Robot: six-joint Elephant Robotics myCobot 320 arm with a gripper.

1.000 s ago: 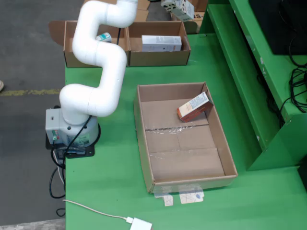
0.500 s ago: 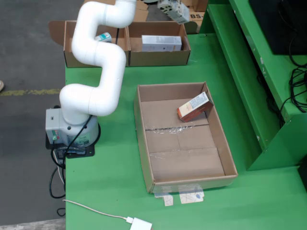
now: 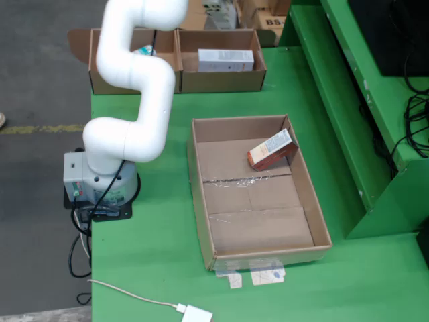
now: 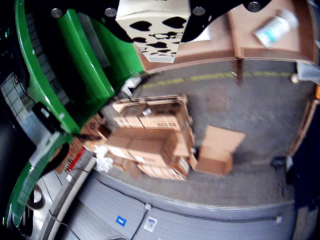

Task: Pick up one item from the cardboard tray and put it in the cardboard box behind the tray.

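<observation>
In the fixed view the white arm (image 3: 137,74) rises out of the top of the frame, so the gripper is hidden there. In the wrist view the gripper (image 4: 152,35) sits at the top edge, shut on a white carton with black cow patches (image 4: 155,17), held in the air. The cardboard tray (image 3: 201,201) lies on the green table and holds one orange-brown box (image 3: 271,149) leaning at its far right wall. Behind it stand two open cardboard boxes; the right one (image 3: 221,80) holds a white pack (image 3: 226,60).
The left cardboard box (image 3: 100,77) is partly hidden by the arm. A green shelf frame (image 3: 348,100) runs along the table's right side. A white cable and plug (image 3: 194,312) lie at the front edge. The wrist view shows stacked cartons (image 4: 150,135) on the floor.
</observation>
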